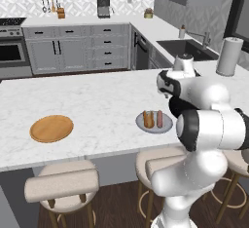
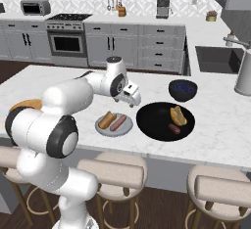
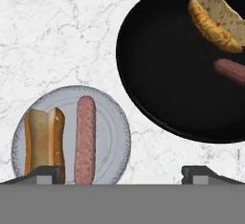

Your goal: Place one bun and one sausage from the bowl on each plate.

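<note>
My gripper (image 3: 122, 173) is hanging wide open and holding nothing, just above the grey plate (image 3: 111, 122), which already has one bun (image 3: 44, 139) and one sausage (image 3: 85, 139) lying side by side. The black bowl (image 3: 162, 74) is sitting on the counter (image 3: 57, 31) just beside that plate, up and to the right in my hand view, with another bun (image 3: 213, 19) and another sausage (image 3: 230, 71) in its far side. I am thinking I need to reach that way next, then carry them to the wooden plate (image 1: 51, 128), which is waiting well apart.
</note>
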Available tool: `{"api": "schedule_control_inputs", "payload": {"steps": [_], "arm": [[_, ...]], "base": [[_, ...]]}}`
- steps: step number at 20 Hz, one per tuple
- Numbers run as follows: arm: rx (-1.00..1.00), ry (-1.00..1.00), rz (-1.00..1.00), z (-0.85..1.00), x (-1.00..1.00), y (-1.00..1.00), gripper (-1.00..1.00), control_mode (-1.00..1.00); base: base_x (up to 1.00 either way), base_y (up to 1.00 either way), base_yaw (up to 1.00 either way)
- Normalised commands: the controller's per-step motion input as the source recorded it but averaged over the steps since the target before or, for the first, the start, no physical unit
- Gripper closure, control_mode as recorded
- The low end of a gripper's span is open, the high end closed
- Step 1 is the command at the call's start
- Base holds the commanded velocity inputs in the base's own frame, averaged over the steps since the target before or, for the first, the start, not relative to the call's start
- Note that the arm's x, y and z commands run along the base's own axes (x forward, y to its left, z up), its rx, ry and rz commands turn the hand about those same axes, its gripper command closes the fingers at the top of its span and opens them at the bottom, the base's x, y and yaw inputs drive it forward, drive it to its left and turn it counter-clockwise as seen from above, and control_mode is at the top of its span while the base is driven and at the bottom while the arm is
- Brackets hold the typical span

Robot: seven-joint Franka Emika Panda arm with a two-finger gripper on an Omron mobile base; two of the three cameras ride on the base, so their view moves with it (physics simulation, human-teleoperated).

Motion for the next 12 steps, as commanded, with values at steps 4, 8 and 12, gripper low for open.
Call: {"api": "schedule_control_inputs", "payload": {"steps": [4,8,12], "arm": [[-0.10,0.11,0.00,0.19,0.38,-1.00,-1.00,-1.00],[-0.15,0.06,0.06,-0.07,0.05,-0.81,-1.00,-1.00],[-0.22,0.00,0.16,-0.30,0.00,-0.56,-1.00,-1.00]], "base": [[0.00,0.00,0.00],[0.00,0.00,0.00],[0.00,0.00,0.00]]}}
